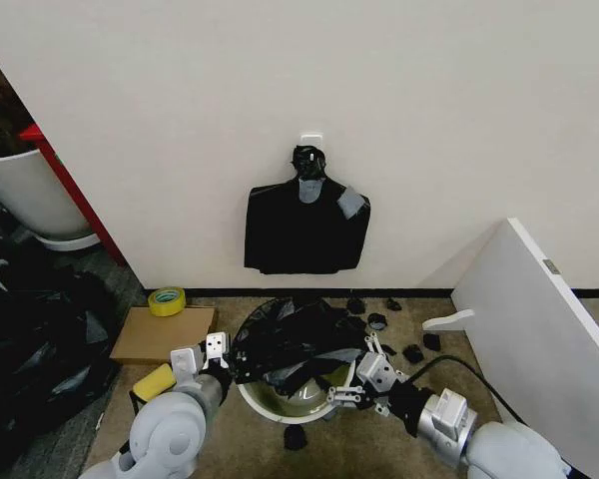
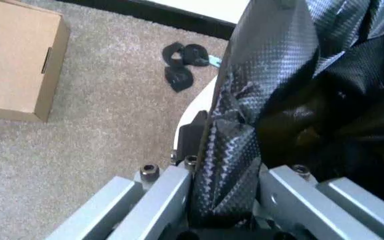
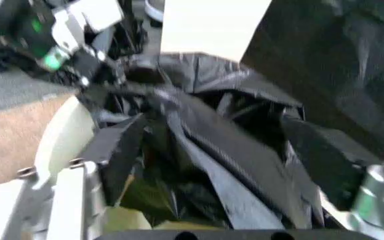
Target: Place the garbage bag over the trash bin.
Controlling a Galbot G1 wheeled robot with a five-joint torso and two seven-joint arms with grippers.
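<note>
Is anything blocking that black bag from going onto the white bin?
Nothing visible. The garbage bag already hangs over the trash bin opening, stretched between the left end effector and right end effector, only the left gripping it.

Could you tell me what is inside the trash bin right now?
The garbage bag is bunched over most of the trash bin's opening, held by the left gripper. A patch of pale greenish inner wall shows; the bottom is partly covered.
</note>
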